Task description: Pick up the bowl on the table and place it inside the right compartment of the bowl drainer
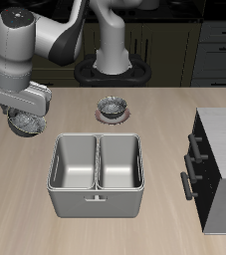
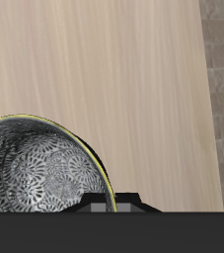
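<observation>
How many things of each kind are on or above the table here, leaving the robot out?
Bowls: 2, one held in the gripper, bowl, and a second bowl standing on the saucer.
Saucers: 1, saucer.
Bowl drainers: 1, bowl drainer, two wells.
Cabinets: 1, cabinet.
Total: 5
</observation>
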Controlling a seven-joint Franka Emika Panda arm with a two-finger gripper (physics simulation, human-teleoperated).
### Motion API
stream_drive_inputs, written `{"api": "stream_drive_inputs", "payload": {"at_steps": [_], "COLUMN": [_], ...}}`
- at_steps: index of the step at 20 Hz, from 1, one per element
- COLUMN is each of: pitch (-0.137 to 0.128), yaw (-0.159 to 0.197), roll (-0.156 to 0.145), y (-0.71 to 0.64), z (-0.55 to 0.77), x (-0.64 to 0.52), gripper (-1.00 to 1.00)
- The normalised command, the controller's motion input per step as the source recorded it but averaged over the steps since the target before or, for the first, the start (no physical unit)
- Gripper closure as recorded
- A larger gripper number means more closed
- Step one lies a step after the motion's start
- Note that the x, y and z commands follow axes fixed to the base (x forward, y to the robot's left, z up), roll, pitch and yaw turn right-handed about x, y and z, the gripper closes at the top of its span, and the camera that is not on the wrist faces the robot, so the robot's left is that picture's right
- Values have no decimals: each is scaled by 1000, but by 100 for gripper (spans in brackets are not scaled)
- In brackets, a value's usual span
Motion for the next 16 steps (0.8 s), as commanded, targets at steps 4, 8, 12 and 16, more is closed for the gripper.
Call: {"api": "stream_drive_inputs", "payload": {"at_steps": [4, 8, 12, 16], "pitch": [-52, -57, -47, -47], "yaw": [-10, -3, 10, 18], "roll": [-39, -15, -12, -26], "y": [-100, -33, 78, 54], "z": [458, 382, 379, 276], "x": [-183, -195, -207, -176], "gripper": [100, 100, 100, 100]}}
